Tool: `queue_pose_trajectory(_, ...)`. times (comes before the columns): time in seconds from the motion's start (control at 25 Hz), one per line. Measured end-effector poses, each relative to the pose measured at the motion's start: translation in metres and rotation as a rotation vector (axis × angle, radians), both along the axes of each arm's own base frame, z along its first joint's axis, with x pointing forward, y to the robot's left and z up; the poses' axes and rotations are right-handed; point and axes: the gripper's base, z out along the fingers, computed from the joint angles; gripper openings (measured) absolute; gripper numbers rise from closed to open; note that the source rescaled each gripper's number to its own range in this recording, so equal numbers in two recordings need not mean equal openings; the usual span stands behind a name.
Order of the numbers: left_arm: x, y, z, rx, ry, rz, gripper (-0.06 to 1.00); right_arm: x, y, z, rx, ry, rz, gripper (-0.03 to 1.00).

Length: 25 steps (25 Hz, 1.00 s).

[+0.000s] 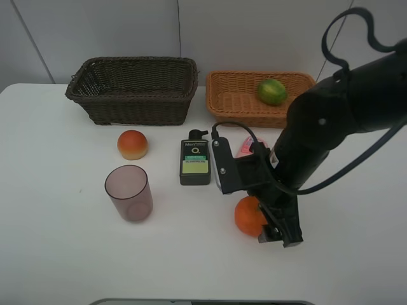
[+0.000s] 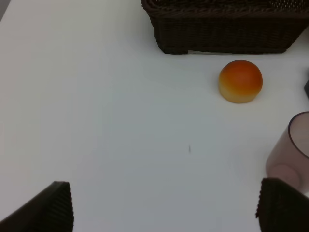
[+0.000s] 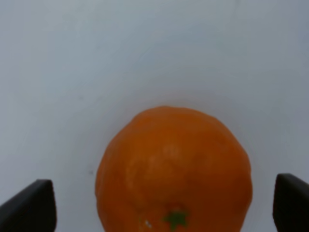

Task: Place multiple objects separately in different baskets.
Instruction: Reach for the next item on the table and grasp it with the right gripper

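While the orange (image 1: 247, 216) lay on the white surface (image 1: 57, 248) near its front edge, the right pincer (image 3: 161, 205) stood spread wide around it. One finger was on each side with a gap between finger and fruit, so it gripped nothing. Just behind the orange, the pink tube (image 1: 245, 146) was largely hidden by the right arm (image 1: 331, 121). The black bottle (image 1: 194, 162) lay flat beside the tube with its green-yellow label up. Farther left, the translucent mauve cup (image 1: 129, 192) stood upright, and the peach-like fruit (image 1: 132, 144) sat behind it, apart from the cup. Along the back, the dark brown basket (image 1: 133, 105) and the light tan basket (image 1: 222, 95) stood side by side. The green round fruit (image 1: 272, 91) rested inside the tan one. The left pincer (image 2: 164, 208) was also wide open and empty, held over bare surface, with the peach-like fruit, the cup's rim and the dark basket ahead of it in its wrist view.
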Motion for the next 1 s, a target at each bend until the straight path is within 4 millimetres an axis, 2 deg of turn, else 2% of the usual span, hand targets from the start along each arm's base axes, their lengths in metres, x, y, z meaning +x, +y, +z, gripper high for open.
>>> queue_pose_trajectory(0.44,0.000,0.000,0.000,0.000,0.000,0.000,0.92,0.002,0.002,-0.019,-0.028,0.031,0.003,1.00)
queue_pose_trajectory(0.92,0.000,0.000,0.000,0.000,0.000,0.000,0.92,0.005,0.005,-0.028,-0.018,0.023,0.003,1.00)
queue_pose_trajectory(1.0,0.000,0.000,0.000,0.000,0.000,0.000,0.92,0.005,0.005,-0.029,-0.019,0.025,0.003,0.96)
